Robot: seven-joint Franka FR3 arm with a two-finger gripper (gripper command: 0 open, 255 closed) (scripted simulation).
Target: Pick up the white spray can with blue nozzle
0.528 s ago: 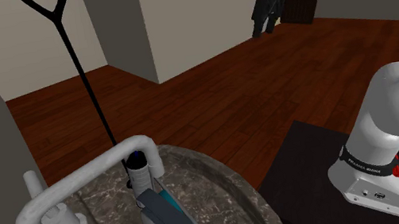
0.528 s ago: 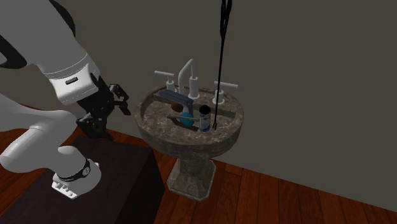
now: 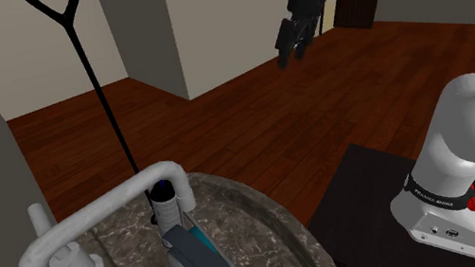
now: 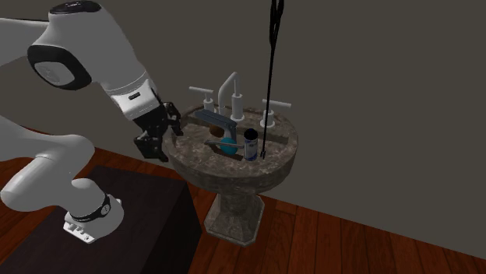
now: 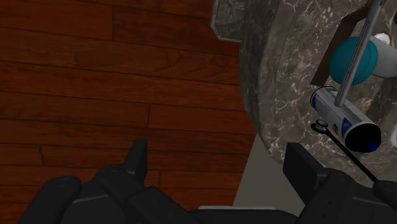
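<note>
We see the gripper (image 4: 160, 138) beside the rim of the stone pedestal sink (image 4: 195, 159), with its jaws standing wide apart and nothing between them. The white spray can (image 4: 251, 145) stands upright in the basin, well apart from the fingers. It is near a teal round object (image 4: 227, 144) and just beside a thin black rod (image 4: 269, 78) that comes down into the basin.

From the wrist view the can (image 5: 343, 118) is white with a blue patch on its side and a dark blue top. We judge it to be a stiff, thin-walled cylinder, probably light, with a smooth skin that could slip under a loose pinch. It looks narrow for its height, so a nudge might topple it. We would close across the middle of the body, below the nozzle, so the cap is not pressed. We would also choose an approach that keeps a finger from striking the rod.

By our count there is:
- one spray can
- one teal round object
- one black rod
- one grey-blue slab (image 4: 214, 121) lying in the basin
- one tap spout (image 4: 228, 86)
- two tap handles, one (image 4: 201, 92) on each side (image 4: 276, 103) of the spout
</note>
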